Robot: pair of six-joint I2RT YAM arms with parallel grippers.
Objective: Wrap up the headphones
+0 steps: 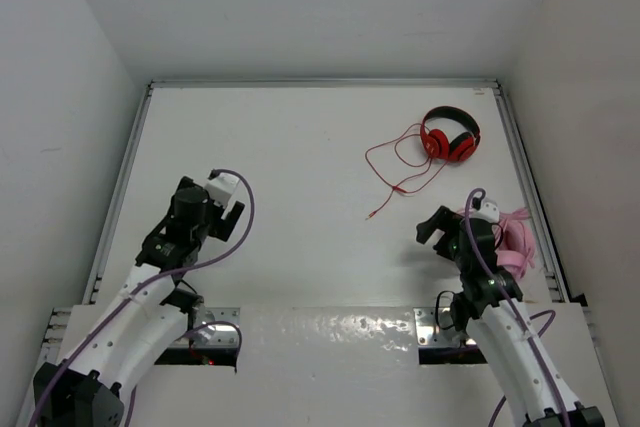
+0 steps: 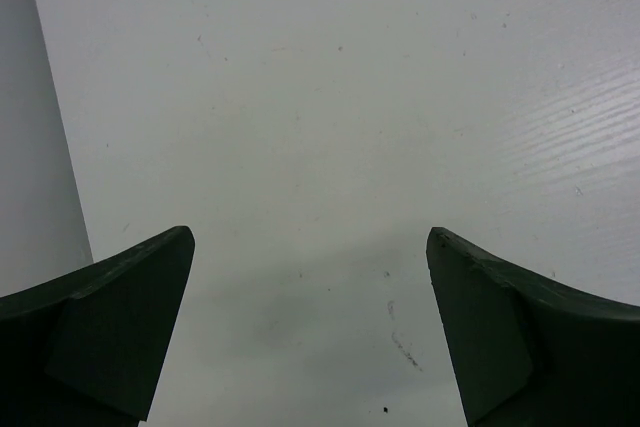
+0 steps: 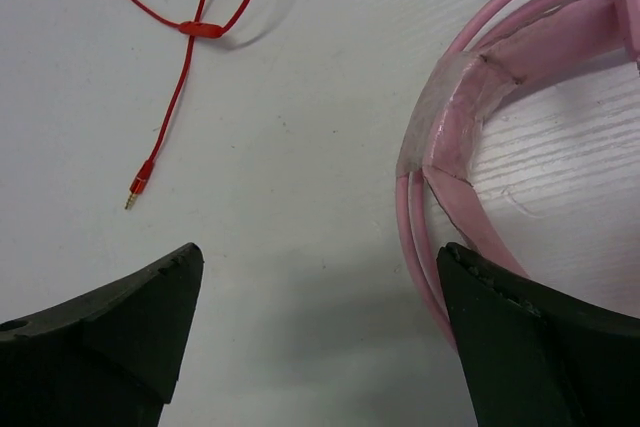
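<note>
The red over-ear headphones with black pads lie toward the far right of the white worktop. Their thin red cable trails in loops toward the near side and ends in a small plug. The right claw hangs spread and empty above the worktop, between that plug and the pale pink headphones just beside it. The left claw, likewise spread and holding nothing, is well apart on the left.
</note>
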